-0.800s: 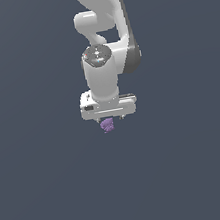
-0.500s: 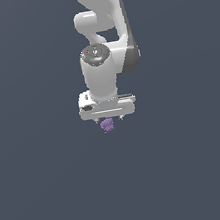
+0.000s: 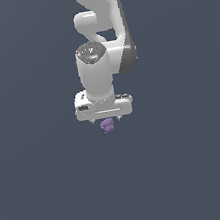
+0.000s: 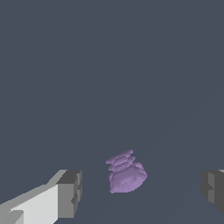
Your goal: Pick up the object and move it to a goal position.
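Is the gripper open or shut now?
Open. In the wrist view the gripper fingers stand wide apart, and the purple object lies untouched between them.

Even, soft simulator light; sharp renders, no cast shadows.

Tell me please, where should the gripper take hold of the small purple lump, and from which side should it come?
Probably from straight above, as the gripper is open with the purple lump between its fingers. Close on the wider rounded body, not the thin ridged end, which looks likelier to slip.
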You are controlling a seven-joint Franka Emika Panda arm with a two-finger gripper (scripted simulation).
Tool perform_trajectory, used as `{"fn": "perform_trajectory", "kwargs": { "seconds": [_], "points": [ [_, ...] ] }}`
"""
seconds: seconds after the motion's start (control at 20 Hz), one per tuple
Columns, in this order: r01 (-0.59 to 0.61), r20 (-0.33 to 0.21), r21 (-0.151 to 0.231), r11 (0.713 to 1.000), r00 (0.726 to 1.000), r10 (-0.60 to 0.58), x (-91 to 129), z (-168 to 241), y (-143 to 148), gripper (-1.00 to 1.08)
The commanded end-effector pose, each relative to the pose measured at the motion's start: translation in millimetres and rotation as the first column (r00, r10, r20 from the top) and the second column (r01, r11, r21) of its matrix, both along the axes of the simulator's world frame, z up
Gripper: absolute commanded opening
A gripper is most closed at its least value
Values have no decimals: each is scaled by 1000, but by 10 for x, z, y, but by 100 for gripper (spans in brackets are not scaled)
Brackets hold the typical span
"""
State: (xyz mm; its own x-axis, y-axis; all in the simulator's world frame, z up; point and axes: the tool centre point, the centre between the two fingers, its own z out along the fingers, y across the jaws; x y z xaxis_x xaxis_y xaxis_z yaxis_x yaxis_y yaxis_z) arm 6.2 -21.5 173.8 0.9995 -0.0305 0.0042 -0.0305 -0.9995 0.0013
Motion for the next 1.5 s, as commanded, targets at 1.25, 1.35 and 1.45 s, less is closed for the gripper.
{"fn": "perform_trajectory", "kwargs": {
  "seconds": [1.25, 1.35, 1.45],
  "points": [
    [550, -11, 10, 835, 835, -550, -305, -496, 33, 100],
    [598, -12, 9, 802, 802, -598, -338, -540, 31, 100],
    [643, -12, 9, 766, 766, -643, -372, -584, 29, 100]
  ]
}}
